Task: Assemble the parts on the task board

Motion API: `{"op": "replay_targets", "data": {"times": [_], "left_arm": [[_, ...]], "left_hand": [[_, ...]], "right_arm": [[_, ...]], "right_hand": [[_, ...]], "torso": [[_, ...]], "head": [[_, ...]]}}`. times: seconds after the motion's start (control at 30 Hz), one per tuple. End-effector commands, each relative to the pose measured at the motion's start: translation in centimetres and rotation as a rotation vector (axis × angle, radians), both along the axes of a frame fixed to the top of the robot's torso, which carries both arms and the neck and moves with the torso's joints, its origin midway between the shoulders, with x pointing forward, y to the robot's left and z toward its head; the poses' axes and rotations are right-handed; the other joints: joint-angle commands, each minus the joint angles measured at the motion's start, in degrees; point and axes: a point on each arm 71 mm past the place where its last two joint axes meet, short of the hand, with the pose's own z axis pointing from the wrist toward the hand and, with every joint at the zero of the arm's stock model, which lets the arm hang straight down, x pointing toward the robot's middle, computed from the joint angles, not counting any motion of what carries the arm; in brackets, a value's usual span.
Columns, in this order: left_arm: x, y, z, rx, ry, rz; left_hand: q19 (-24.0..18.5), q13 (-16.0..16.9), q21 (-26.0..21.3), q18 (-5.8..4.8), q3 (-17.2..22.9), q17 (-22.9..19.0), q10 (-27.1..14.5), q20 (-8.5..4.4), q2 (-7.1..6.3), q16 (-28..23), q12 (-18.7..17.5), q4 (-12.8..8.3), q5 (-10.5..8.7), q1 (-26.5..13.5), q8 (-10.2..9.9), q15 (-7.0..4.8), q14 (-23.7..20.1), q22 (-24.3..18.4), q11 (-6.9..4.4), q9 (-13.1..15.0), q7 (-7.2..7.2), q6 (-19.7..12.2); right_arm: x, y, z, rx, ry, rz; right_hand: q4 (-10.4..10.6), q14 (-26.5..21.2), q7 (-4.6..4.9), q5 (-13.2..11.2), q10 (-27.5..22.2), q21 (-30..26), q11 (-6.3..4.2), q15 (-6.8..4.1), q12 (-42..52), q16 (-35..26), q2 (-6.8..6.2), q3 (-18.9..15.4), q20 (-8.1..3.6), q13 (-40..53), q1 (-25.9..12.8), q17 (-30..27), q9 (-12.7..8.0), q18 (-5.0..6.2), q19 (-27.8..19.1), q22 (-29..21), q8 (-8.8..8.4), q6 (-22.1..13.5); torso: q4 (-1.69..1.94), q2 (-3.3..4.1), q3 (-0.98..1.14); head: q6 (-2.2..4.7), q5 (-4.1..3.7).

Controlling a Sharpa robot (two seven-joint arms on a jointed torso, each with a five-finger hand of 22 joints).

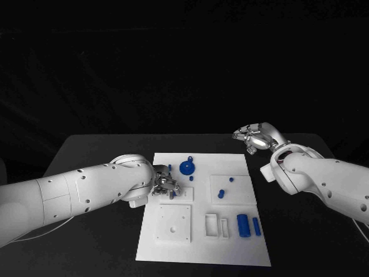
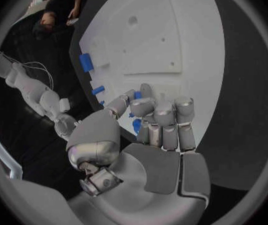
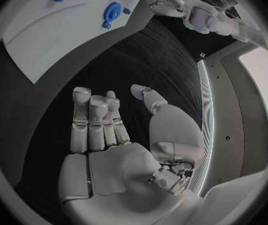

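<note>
The task board (image 1: 203, 231) is a white rectangular plate lying flat in the middle of the black desk (image 1: 93, 151), its long side running away from the robot. Its surface carries shallow square recesses and raised panels with small holes. Blue parts sit on it: a round disc-shaped part (image 1: 187, 168) near the board's far edge, a small peg (image 1: 190, 178) just beside that disc, two small pegs (image 1: 223, 192) on the square panel toward the board's right side, and two cylinders lying flat at the board's near right, next to a white rectangular frame (image 1: 216, 225).

The left robot hand (image 1: 166, 186) rests over the board's left edge, close to the round disc. In the left wrist view its fingers (image 2: 165, 116) are curled downward against the board, with a small blue piece (image 2: 136, 125) showing between the fingers and thumb; whether it is actually pinched I cannot tell.

The right robot hand (image 1: 257, 137) hovers off the board, beyond its far right corner and well apart from every part. In the right wrist view its fingers (image 3: 93, 117) are extended and apart from the thumb, holding nothing.
</note>
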Motion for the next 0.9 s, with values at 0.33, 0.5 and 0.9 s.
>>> {"op": "replay_targets", "data": {"times": [0.33,0.5,0.9], "left_arm": [[0.15,-0.52,-0.18,0.018,0.02,-0.02],[0.24,-0.55,-0.23,0.021,0.023,-0.021],[0.57,-0.59,-0.3,0.028,0.024,-0.016]], "left_hand": [[0.3,0.1,0.3,0.51,4.1,-0.2,-1.3,-7.85,1.26,0.3,0.4,-3.7,1.92,1.2,-0.6,-2.4,1.8,0.0,-1.6,0.9,-2.31,2.8],[0.3,0.2,0.3,0.5,3.9,-0.3,-1.3,-7.83,1.31,0.3,0.4,-3.5,0.31,1.0,-1.1,-2.4,1.7,-0.1,-1.59,1.5,-2.32,3.0],[0.2,0.0,0.2,0.53,3.5,-0.6,-1.2,-7.84,0.33,0.4,0.3,-2.3,-6.3,0.5,-2.0,-2.39,1.6,-0.3,-1.6,2.9,-2.31,3.9]], "right_arm": [[-0.06,0.18,0.0,-0.001,0.0,0.015],[-0.06,0.15,0.0,-0.001,0.0,0.014],[-0.08,0.13,0.01,-0.001,0.0,0.014]], "right_hand": [[0.2,0.2,0.38,0.4,0.0,-0.3,-0.2,-0.2,0.4,0.2,0.16,0.1,-0.24,-0.1,-0.5,-0.1,-0.1,3.36,0.3,0.8,0.28,0.2],[0.2,0.2,0.38,0.4,0.0,-0.3,-0.2,-0.2,0.4,0.2,0.15,0.1,-0.24,-0.1,-0.5,-0.1,-0.1,3.36,0.3,0.8,0.28,0.2],[0.2,0.2,0.38,0.4,0.0,-0.3,-0.2,-0.2,0.4,0.2,0.13,0.0,-0.24,-0.1,-0.5,-0.1,-0.1,3.36,0.3,0.8,0.27,0.2]], "torso": [[-0.01,-0.02,0.0],[-0.04,0.0,0.01],[-0.05,-0.02,0.04]], "head": [[-0.03,0.07],[-0.04,0.02],[0.0,-0.04]]}}
